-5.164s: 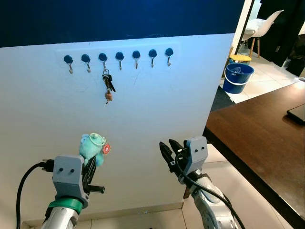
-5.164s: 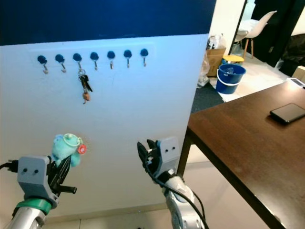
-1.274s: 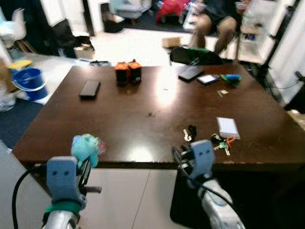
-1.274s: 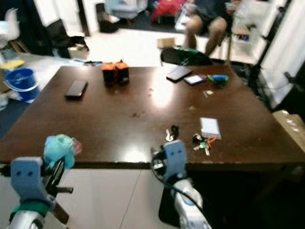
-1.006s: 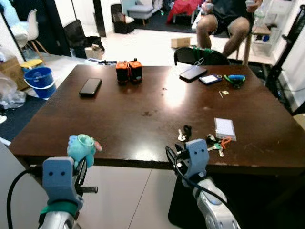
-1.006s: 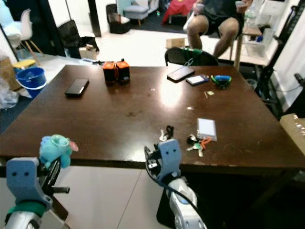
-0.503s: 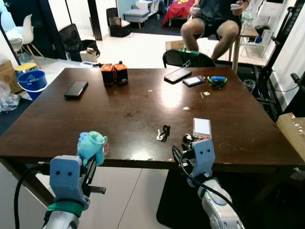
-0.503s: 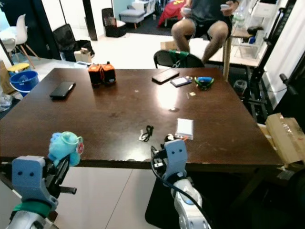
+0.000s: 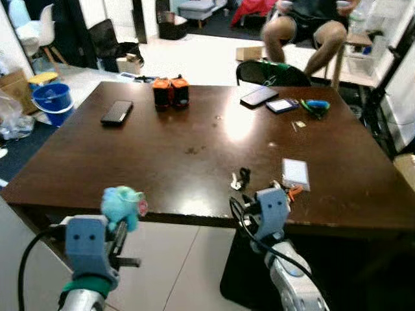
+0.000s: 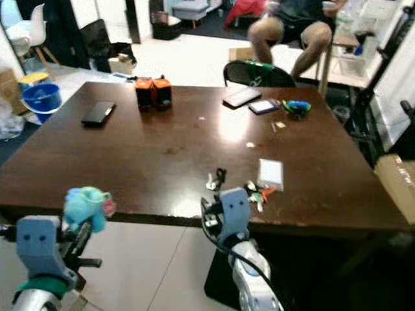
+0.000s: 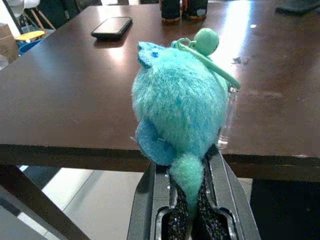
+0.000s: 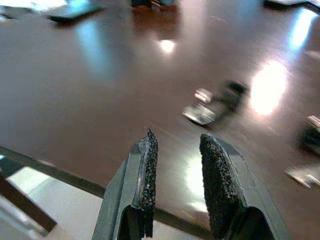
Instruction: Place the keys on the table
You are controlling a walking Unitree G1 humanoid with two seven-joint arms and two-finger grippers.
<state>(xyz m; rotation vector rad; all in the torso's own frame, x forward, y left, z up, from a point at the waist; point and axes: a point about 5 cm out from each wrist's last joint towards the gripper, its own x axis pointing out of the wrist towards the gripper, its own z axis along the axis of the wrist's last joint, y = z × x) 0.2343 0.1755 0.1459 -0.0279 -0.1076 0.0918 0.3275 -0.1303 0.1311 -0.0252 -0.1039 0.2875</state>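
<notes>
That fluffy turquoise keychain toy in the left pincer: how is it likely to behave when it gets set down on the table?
The turquoise plush toy looks soft and fuzzy, so it will probably squash and flop rather than stand. Its green ring and whatever hangs beneath likely swing loose on release. Pinched in the left pincer before the table edge, it seems light and unlikely to roll.

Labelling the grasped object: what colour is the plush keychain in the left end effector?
Turquoise-blue fur with a mint-green ring; the plush keychain shows best in the left wrist view.
</notes>
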